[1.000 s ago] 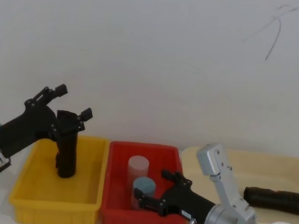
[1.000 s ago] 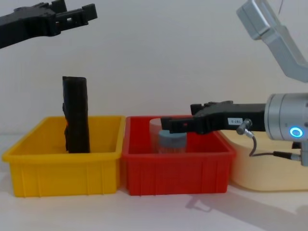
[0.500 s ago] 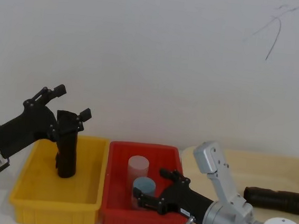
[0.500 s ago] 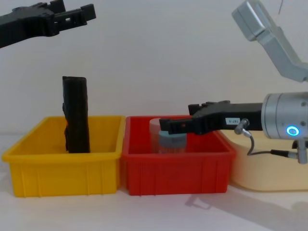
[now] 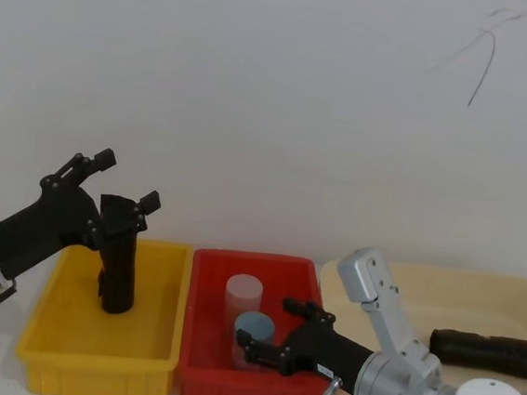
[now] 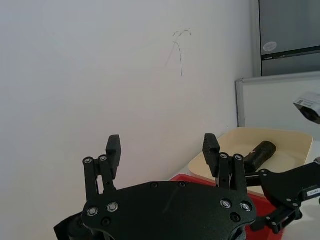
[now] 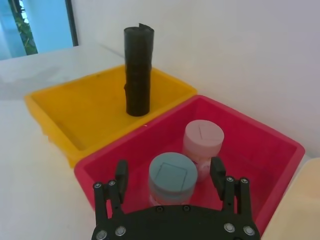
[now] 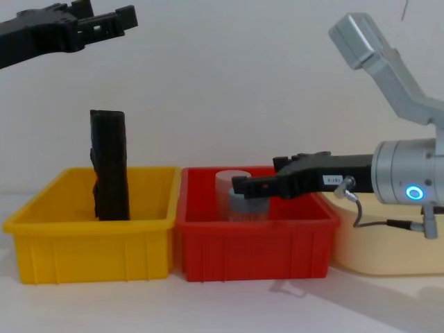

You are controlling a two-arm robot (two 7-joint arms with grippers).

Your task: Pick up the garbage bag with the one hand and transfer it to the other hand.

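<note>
Nothing of the task is done yet, judging by how things lie: the bag [image 5: 118, 256] stands upright in the yellow bin [image 5: 52, 355], untouched, so the pick-up and the handover both remain.

Going from large to small: the yellow bin sits on the counter [image 8: 229, 305] with the red bin [image 8: 255, 243] touching its right side, and a cream tray [image 5: 477, 302] lies to the right of the red bin. A second black roll [image 5: 487, 353] lies flat in that tray. The bag rises well above the yellow bin's rim, near its back wall. In the red bin stand a pink jar [image 7: 203, 142] and a blue-lidded jar [image 7: 173, 177], close together.

Left arm: it reaches in over the yellow bin from the left, angled upward, and the left hand [image 8: 104, 21] hovers clear above the bag's top in the chest view. Its fingers [image 6: 114, 150] are spread wide, holding nothing. It needs to come down around the bag before closing.

Right arm: the forearm is level and low, elbow raised to the right of the red bin, with the right hand [image 5: 269, 333] over the red bin by the jars, well apart from the bag. Its fingers [image 7: 121, 176] are also spread and empty.
</note>
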